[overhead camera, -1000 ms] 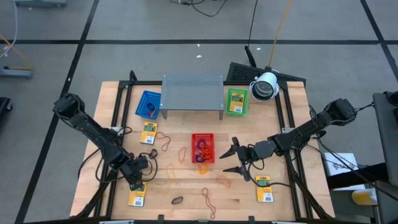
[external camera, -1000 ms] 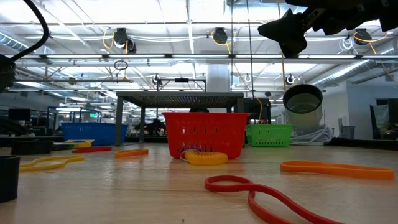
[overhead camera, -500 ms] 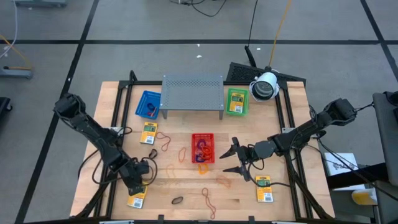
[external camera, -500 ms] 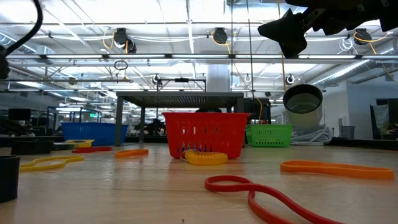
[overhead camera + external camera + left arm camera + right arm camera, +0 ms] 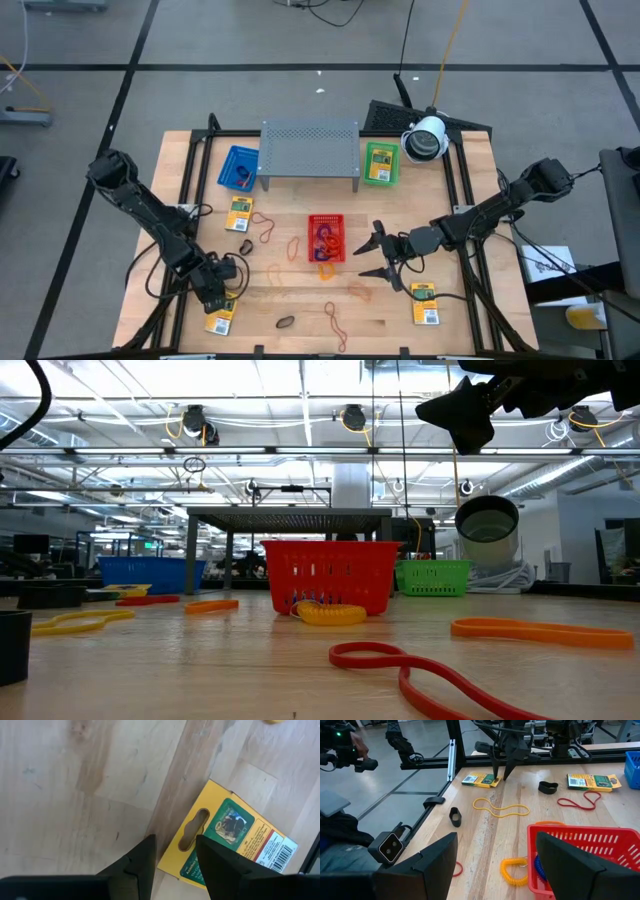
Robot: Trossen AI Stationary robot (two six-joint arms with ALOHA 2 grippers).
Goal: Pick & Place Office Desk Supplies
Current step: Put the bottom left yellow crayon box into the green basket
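A yellow-and-green packet lies flat near the table's front left corner. My left gripper points down over its hang-hole end, open. One finger stands beside the packet's edge over bare wood and the other over the card. My right gripper hovers open and nearly level, just right of the red basket, with nothing between its fingers. Other packets lie at the left and front right. Rubber bands lie scattered on the wood. My left gripper has its fingertips low at the packet's end, coming from above. I cannot tell whether they touch the card or the wood.
A grey perforated rack stands at the back, with a blue basket on its left and a green basket on its right. A black band and a red band lie near the front edge. A black frame rail runs along each side.
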